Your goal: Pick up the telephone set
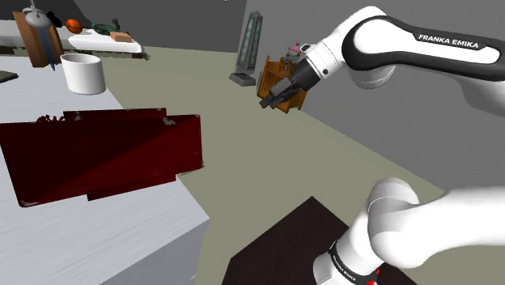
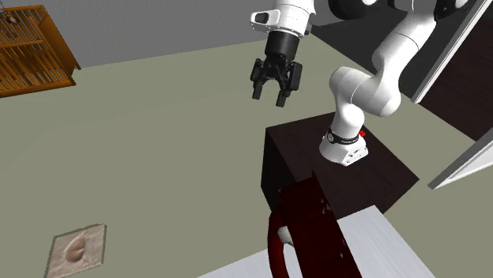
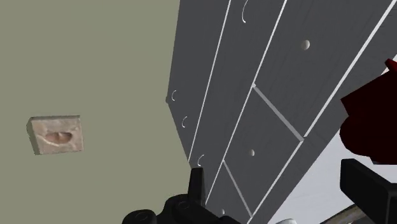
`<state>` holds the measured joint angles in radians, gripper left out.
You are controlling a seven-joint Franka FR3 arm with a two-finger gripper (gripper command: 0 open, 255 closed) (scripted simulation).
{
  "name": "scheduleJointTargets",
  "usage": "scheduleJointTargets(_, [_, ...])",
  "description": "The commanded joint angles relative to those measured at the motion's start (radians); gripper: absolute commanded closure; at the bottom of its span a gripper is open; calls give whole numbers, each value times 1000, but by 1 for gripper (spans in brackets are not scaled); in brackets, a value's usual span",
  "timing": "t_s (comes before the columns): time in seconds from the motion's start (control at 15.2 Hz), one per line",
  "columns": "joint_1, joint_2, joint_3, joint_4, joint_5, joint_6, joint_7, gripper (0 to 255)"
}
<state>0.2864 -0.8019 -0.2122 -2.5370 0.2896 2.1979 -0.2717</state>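
gripper [image 2: 270, 99] | spread apart, empty | dark red telephone set [image 1: 105, 154] well away, on table [image 1: 137, 235]

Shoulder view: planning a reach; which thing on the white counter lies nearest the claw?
The dark red telephone set, at the near corner of the counter; the white pot stands farther back. The claw hangs open over the floor.

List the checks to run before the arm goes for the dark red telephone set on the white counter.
1. The gripper is open: ok, fingers apart.
2. It holds nothing: ok.
3. It is above the telephone set: not ok, it hangs over the floor, beside the counter.
4. The set lies free on the counter: ok.
5. The white container stands apart from the set: ok.
6. Where to grasp the set: cannot tell, its shape is unclear.
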Motion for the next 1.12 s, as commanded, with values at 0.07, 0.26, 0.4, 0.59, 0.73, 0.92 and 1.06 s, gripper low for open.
scheduleJointTargets(0.07, [124,23,-65,-32,105,136,-156,0])
scheduleJointTargets(0.26, [277,51,-143,-47,223,256,-328,0])
scheduleJointTargets(0.4, [393,66,-205,-47,306,323,-455,0])
scheduleJointTargets(0.59, [584,77,-310,-33,433,404,-659,0])
scheduleJointTargets(0.73, [717,75,-384,-17,515,443,-800,0])
scheduleJointTargets(0.92, [915,55,-494,14,622,481,-1010,0])
scheduleJointTargets(1.06, [1039,33,-562,37,680,492,-1144,0])
